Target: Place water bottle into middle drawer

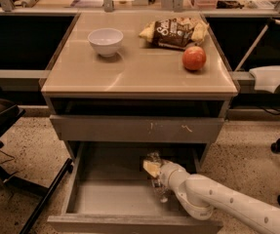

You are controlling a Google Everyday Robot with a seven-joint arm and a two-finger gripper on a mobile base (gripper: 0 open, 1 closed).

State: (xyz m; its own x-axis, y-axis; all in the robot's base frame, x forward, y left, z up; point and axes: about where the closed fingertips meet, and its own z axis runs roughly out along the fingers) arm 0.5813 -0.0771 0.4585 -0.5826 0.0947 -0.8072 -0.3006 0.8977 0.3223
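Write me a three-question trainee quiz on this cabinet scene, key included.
1. True or false: the small white bowl sits on the beige tabletop, to the left of the round red apple.
2. Where is the robot's gripper?
A. Resting on the tabletop
B. Inside the open grey metal drawer, at the clear plastic water bottle
C. Down on the speckled floor
3. Fill in: the grey drawer front with pale scratch marks lies ___ the open drawer.

Key: 1 true; 2 B; 3 above.
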